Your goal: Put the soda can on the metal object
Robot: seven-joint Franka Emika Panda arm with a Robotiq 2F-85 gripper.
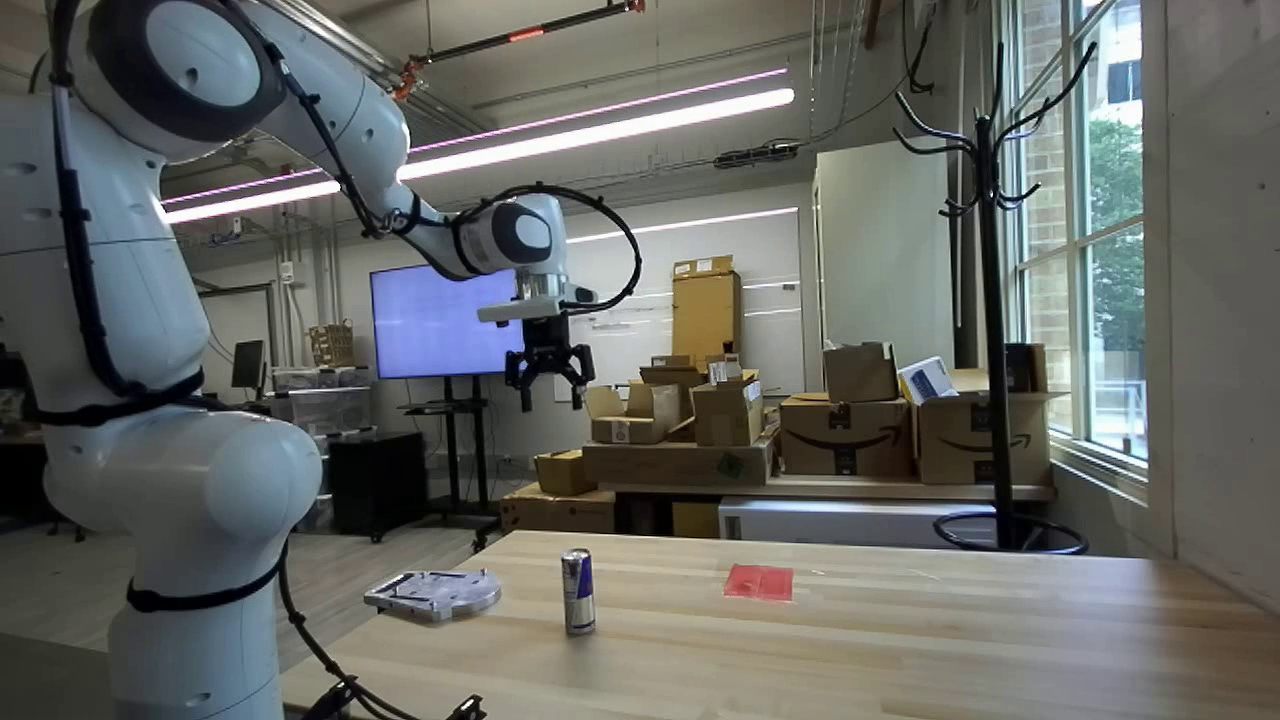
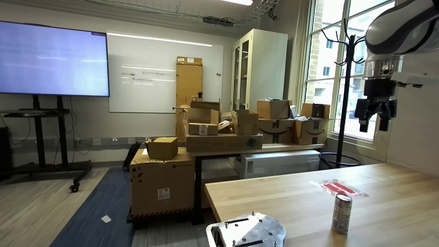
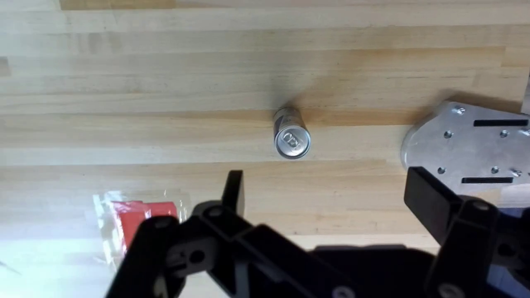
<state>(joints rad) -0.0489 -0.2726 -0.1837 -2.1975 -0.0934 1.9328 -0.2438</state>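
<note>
The soda can point(image 1: 578, 592) stands upright on the wooden table, slim, blue and silver. It also shows in an exterior view point(image 2: 342, 213), and from above in the wrist view point(image 3: 292, 138). The metal object point(image 1: 435, 593) is a flat silvery plate with slots and screws near the table's edge. It also shows in an exterior view point(image 2: 252, 229), cut off by the lower edge, and right of the can in the wrist view point(image 3: 472, 145). My gripper point(image 1: 551, 395) is open and empty, high above the table. In the wrist view its fingers point(image 3: 326, 180) are apart, with the can beyond them.
A flat red packet point(image 1: 759, 582) lies on the wooden table point(image 1: 900, 650), partly behind a finger in the wrist view point(image 3: 161, 209). Cables lie at the table's near edge by the arm's base. Cardboard boxes point(image 1: 845, 437) and a black coat stand point(image 1: 990, 300) stand behind the table.
</note>
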